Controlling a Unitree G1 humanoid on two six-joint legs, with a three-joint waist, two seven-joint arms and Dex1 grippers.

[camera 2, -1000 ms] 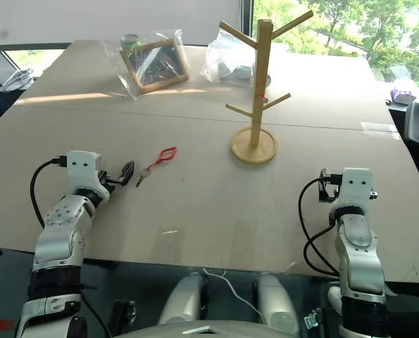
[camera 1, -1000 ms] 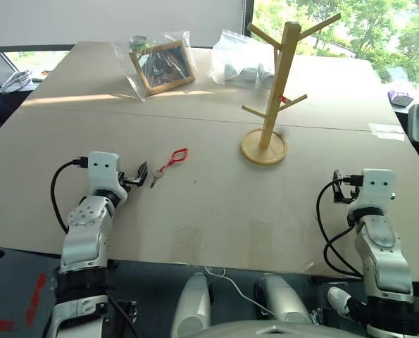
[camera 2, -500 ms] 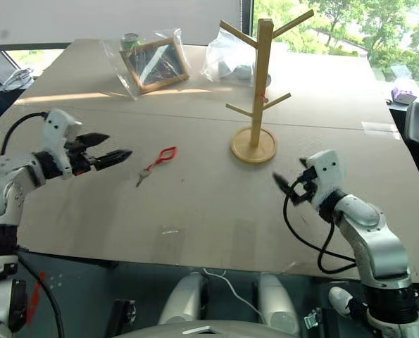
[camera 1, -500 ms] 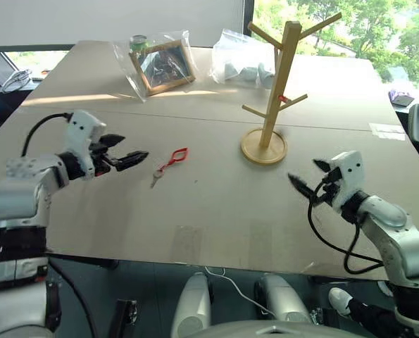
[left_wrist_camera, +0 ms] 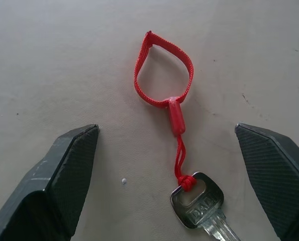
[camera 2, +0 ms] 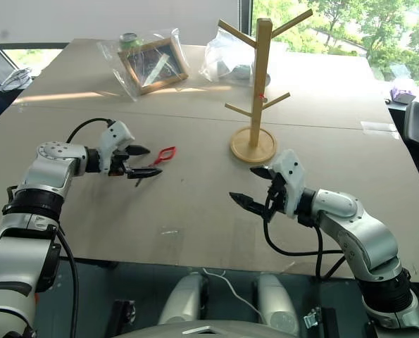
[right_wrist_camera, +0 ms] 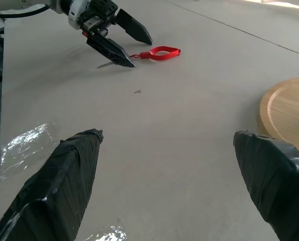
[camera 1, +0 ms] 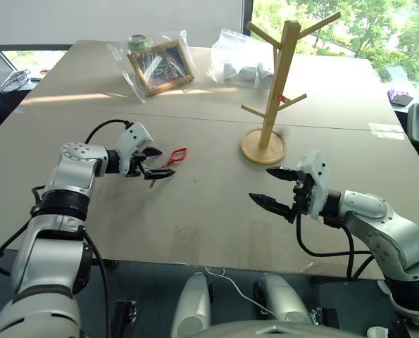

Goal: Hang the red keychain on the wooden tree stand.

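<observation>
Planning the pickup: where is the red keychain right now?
The red keychain lies flat on the table, between the open left gripper's fingers, left of the wooden tree stand.

One red keychain (left_wrist_camera: 165, 75) with one key (left_wrist_camera: 199, 205), one wooden tree stand (camera 1: 274, 88), one picture frame (camera 1: 161, 66), seemingly two plastic bags (camera 1: 241, 60).
</observation>
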